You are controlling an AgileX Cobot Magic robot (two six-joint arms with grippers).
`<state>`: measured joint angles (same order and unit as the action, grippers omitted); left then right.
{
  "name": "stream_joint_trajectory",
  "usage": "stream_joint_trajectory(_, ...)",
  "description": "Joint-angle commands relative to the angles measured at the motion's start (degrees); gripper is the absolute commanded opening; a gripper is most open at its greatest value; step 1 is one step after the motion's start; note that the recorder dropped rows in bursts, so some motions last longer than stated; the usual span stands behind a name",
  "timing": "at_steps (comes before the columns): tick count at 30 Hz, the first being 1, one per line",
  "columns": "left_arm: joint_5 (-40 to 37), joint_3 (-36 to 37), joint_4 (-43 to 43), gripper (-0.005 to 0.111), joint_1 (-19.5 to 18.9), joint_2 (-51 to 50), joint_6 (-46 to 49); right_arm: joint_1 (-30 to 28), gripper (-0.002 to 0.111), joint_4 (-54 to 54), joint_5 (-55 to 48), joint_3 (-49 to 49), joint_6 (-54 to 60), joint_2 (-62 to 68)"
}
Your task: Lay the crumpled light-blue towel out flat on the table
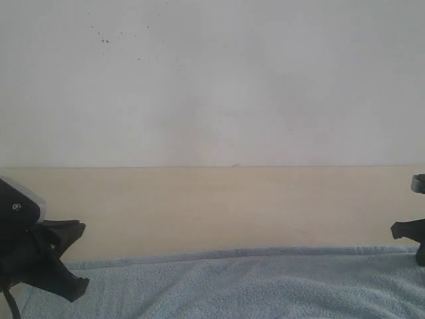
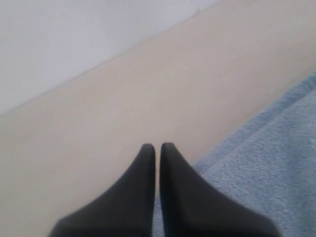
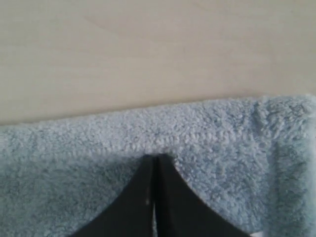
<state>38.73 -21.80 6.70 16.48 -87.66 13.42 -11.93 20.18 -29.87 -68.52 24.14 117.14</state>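
Observation:
The light-blue towel (image 1: pixel 232 286) lies spread along the near part of the beige table (image 1: pixel 212 206), its hemmed far edge running almost straight across. My left gripper (image 1: pixel 78 258) hovers at the towel's left end. In the left wrist view its fingers stand nearly together (image 2: pixel 157 146) with a thin gap and nothing between them, bare table (image 2: pixel 148 89) ahead and the towel (image 2: pixel 266 168) beside them. My right gripper (image 1: pixel 405 232) is at the towel's right end. It is shut (image 3: pixel 157 158) just above the fluffy towel (image 3: pixel 222 138), close to the hem and a corner.
A white-grey wall (image 1: pixel 212 80) with a few dark specks (image 1: pixel 103 36) rises behind the table's far edge. A broad strip of bare table (image 3: pixel 148 49) lies between the towel's hem and the wall (image 2: pixel 59 39).

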Motion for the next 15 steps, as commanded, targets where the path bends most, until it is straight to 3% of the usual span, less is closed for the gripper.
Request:
stream_joint_trajectory(1,0.73,-0.28,4.81,0.004,0.06,-0.17,-5.18,-0.17,0.000,0.20,1.92,-0.20,0.42,1.30)
stream_joint_trajectory(15,2.72,-0.28,4.81,0.004,0.06,-0.17,-6.16,-0.17,0.000,0.20,11.31,-0.20,3.88,4.75)
